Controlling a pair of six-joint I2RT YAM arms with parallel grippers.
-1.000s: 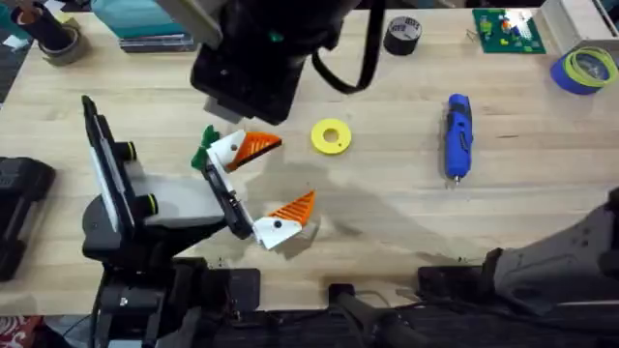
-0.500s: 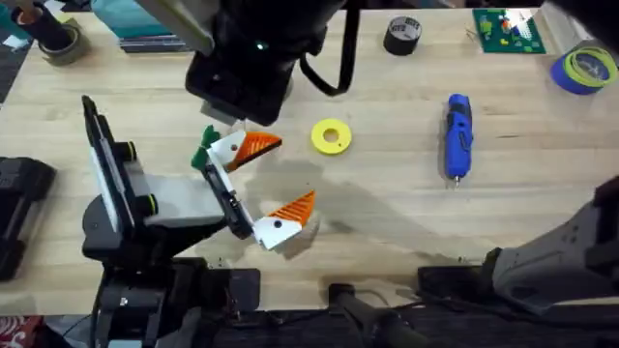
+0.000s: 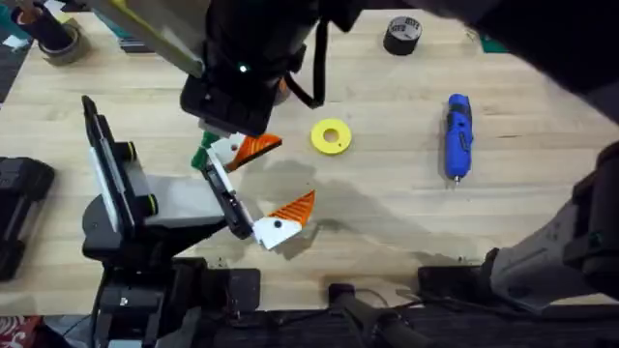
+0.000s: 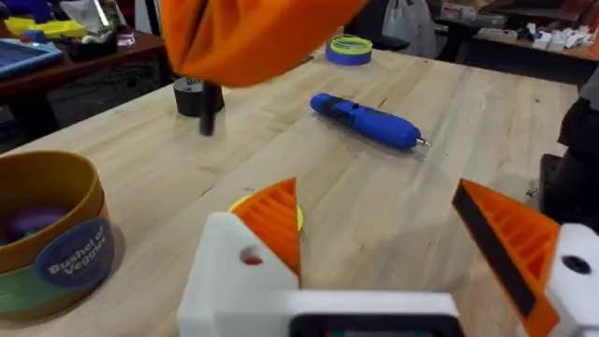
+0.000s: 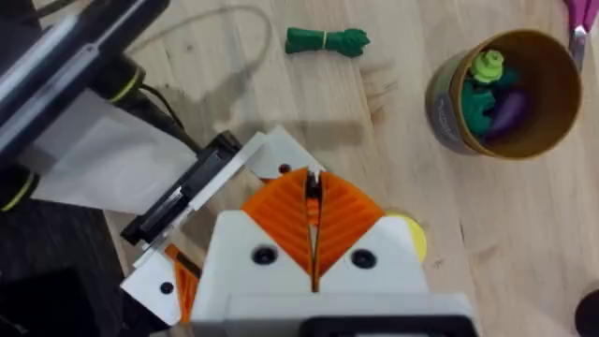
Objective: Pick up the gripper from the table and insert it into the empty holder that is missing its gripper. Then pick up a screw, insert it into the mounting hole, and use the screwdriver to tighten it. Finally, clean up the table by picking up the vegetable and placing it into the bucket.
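fingers on the right gripper [image 5: 314, 245] are pressing together, orange pads meeting face to face with a small black screw between their tips. that arm is hanging large and dark over the upper middle of the table [image 3: 387, 203] in the overhead view.

left gripper [image 3: 259, 184] is sitting low near its base with fingers spread wide, nothing between them. both of its white mounts are carrying orange ribbed tips: one [image 3: 256, 146] toward the far side, one [image 3: 294, 207] nearer. in the left wrist view the same two tips are showing apart, table visible in the gap.

vegetable [image 5: 327, 40] is lying flat on the table, well apart from the cup [image 5: 505, 94], which is standing upright with green and purple toy pieces inside. in the overhead view a green bit [image 3: 201, 152] is peeking out just beside the far tip of the left gripper.

screwdriver [image 3: 456, 135] is lying on the table to the right, well apart from both grippers. yellow ring [image 3: 331, 136] is lying between the left gripper and the screwdriver. black tape roll [image 3: 401, 35] is sitting near the far edge.
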